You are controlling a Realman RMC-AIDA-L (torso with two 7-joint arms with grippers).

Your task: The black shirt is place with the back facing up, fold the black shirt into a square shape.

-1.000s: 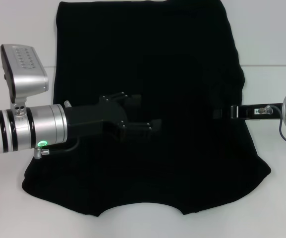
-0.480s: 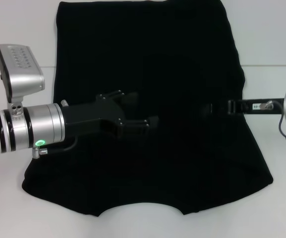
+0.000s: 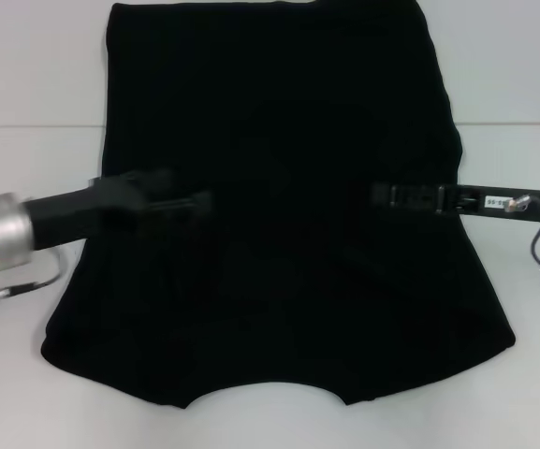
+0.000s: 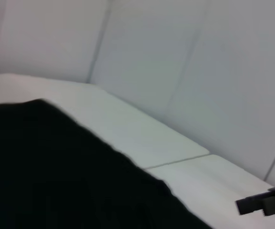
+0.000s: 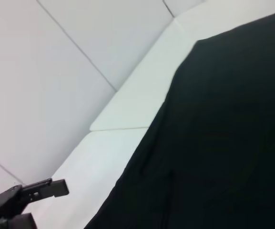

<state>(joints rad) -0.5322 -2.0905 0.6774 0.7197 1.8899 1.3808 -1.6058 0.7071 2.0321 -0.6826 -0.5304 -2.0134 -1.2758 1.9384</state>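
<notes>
now black shirt [image 3: 279, 234] flat on table [image 3: 36, 84] — l gripper [image 3: 190, 199], r gripper [image 3: 386, 195] over side edges, claw state unclear.

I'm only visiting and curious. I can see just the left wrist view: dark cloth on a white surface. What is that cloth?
Observer: The head view shows a large, soft black shirt spread flat on the white table, with no lettering showing.
Operator: And the small black thing at the edge of my picture?
Observer: It seems to be the right gripper, which reaches in from the right over the shirt's side edge.
Operator: Where is the arm carrying my camera?
Observer: Its left gripper reaches in from the opposite side, over the shirt at about the same level.
</notes>
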